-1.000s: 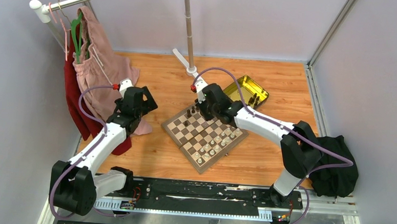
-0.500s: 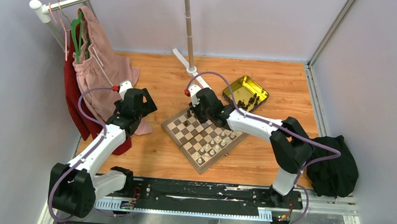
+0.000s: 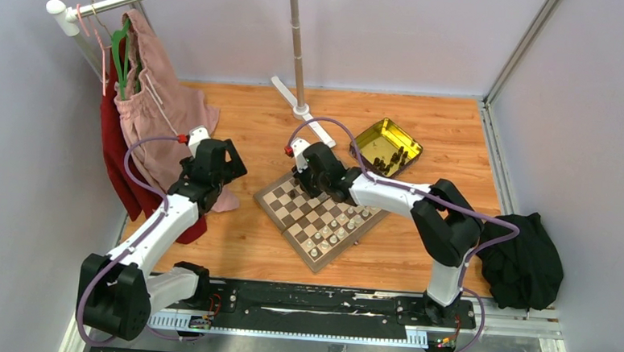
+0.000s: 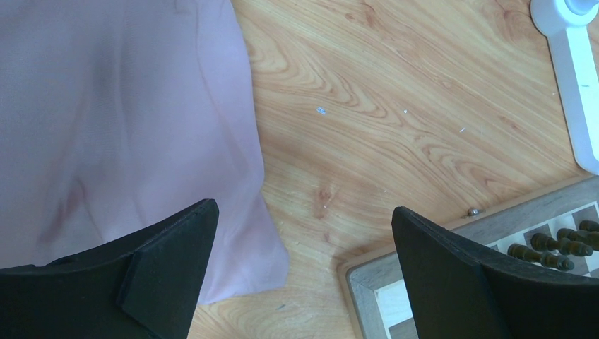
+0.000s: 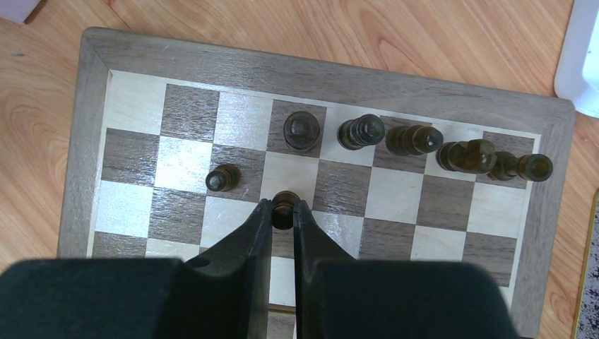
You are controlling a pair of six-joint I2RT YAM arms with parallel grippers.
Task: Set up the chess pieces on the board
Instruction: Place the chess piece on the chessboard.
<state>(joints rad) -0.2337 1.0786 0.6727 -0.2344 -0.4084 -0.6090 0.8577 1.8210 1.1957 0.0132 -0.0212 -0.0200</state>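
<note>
The right fingers [image 5: 265, 219] pinch a dark pawn [image 5: 284, 200] upright over the board [image 5: 90, 148]. A second pawn [image 5: 222, 178] stands at its 10 o'clock, and a row of dark pieces [image 5: 360, 132] runs from 12 to 2. The left fingers [image 4: 173, 244] hang wide open over the bench [image 4: 395, 106], with pink cloth [image 4: 106, 106] at 9 o'clock.

Bright, even light from above. Faint soft shadow beside each chess piece [image 5: 360, 131] on board [image 5: 424, 86]. Board sharp. Right gripper [image 5: 282, 206] over board dark, fuzzy near lens. Yellow tin [image 3: 387, 144] behind board shines.
</note>
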